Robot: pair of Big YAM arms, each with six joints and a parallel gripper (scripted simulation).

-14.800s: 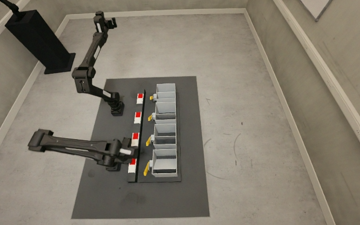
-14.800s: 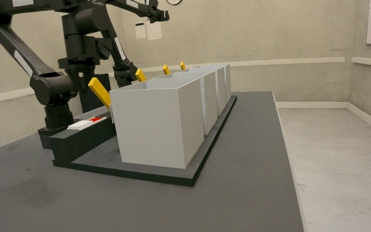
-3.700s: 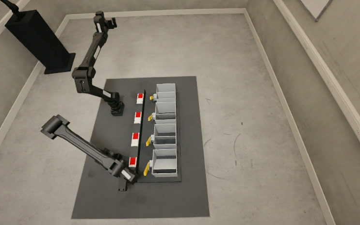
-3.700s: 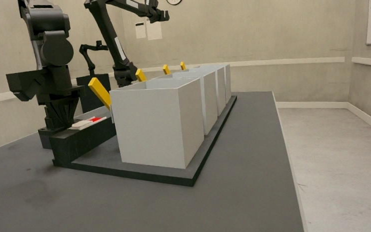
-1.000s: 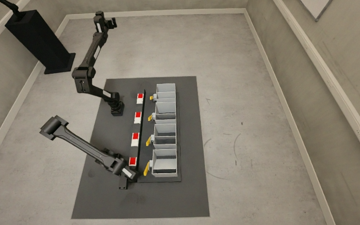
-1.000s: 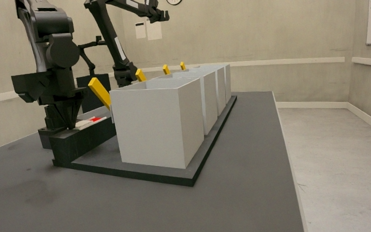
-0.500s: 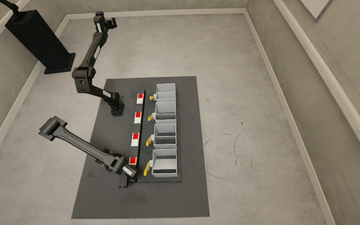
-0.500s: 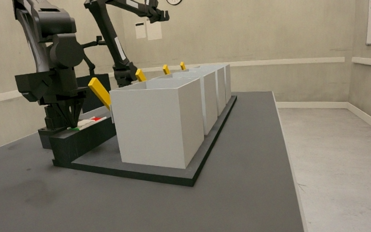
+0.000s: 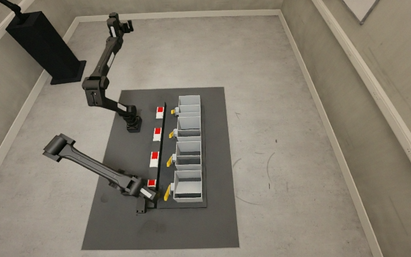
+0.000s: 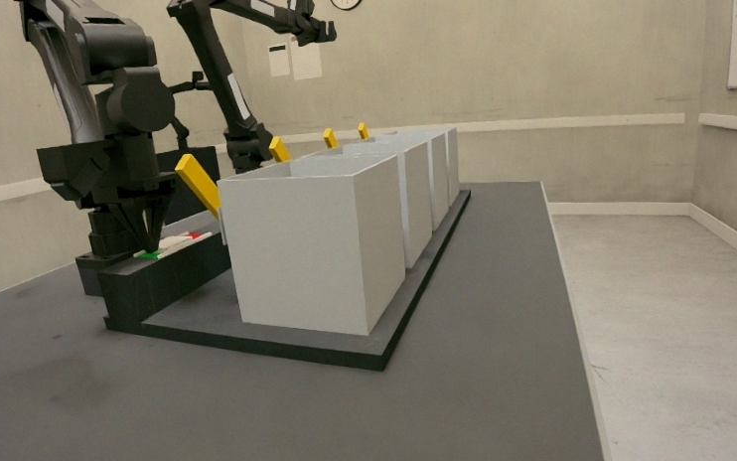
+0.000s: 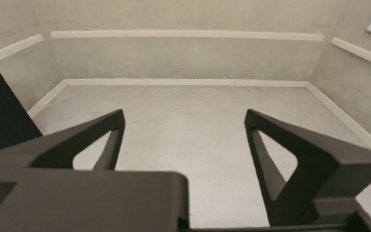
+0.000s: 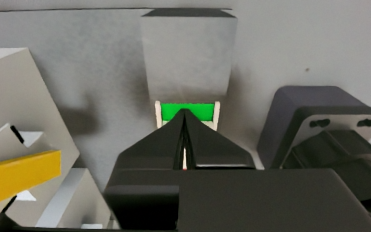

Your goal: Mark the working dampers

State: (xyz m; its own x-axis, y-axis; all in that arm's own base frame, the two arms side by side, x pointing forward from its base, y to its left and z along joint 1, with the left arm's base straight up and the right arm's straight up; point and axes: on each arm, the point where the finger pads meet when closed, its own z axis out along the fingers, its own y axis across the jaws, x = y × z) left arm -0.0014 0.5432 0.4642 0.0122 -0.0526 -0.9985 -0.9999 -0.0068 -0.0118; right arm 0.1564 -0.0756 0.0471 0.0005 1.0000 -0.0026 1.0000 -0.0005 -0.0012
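The right gripper [image 9: 155,200] [image 10: 151,250] [image 12: 184,115] was down at the near end of the row, its fingers closed together with nothing held between them, and their tips served as a blunt pusher at the nearest slider's cover [image 9: 149,186] [image 10: 172,242] [image 12: 208,123]. That cover sat part way along: green [image 10: 147,255] [image 12: 186,111] showed at the near end, yet red [image 9: 151,182] [image 10: 194,234] showed at the far end. I judged that the step in hand was to finish that slide toward the far side. It wanted a low, level, straight push, centred between the rails; pressing down might have jammed the cover, and riding high might have skipped over it. The nearest damper [image 9: 188,186] [image 10: 308,251] [image 12: 24,100] stood to the right, behind its slider, its yellow handle [image 9: 167,193] [image 10: 199,184] [image 12: 19,172] close enough to the arm to need care. The three farther sliders [image 9: 153,162] showed red. The left gripper [image 9: 131,26] [image 10: 331,29] [image 11: 184,115] hung at the far side, fingers wide open and holding nothing
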